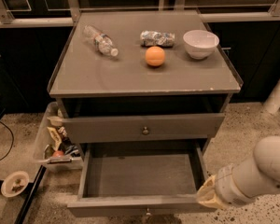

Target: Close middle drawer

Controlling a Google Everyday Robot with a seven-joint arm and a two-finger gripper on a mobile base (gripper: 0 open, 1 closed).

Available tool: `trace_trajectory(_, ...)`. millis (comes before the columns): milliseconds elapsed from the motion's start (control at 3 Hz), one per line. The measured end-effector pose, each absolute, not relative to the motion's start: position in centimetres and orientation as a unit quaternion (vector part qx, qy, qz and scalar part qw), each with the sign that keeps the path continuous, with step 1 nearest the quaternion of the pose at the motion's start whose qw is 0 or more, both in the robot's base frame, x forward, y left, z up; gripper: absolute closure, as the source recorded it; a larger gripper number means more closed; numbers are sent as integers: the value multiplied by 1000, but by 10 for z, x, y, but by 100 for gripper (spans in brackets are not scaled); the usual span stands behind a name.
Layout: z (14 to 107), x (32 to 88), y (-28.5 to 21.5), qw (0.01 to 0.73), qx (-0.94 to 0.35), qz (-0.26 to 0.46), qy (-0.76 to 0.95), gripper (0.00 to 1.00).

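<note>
Gripper (207, 198) by open middle drawer (140, 175) front corner.

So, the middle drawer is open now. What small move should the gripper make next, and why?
Probably shift the gripper a little leftward, in front of the middle drawer, before pushing toward the cabinet. The middle drawer is pulled far out and the gripper sits by its right front corner, so a push from there would likely land off centre.

Front of middle drawer (130, 205): pulled far out, with floor (51, 209) open at its left end.
Right corner: gripper (206, 197) just beside it, perhaps touching.
Left flank: cluttered bin (49, 139) and dark pole (30, 195) stand near.
Above: upper drawer front (177, 126) overhangs the rear.
</note>
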State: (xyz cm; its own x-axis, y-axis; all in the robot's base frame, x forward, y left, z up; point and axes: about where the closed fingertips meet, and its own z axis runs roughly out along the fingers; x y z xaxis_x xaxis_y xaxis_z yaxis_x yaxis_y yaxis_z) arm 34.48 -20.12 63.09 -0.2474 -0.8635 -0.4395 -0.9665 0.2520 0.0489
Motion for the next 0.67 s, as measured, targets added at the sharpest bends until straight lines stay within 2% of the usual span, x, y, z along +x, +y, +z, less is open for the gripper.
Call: trace_trajectory(667, 503, 393, -196, 229, -568, 157, 775, 100)
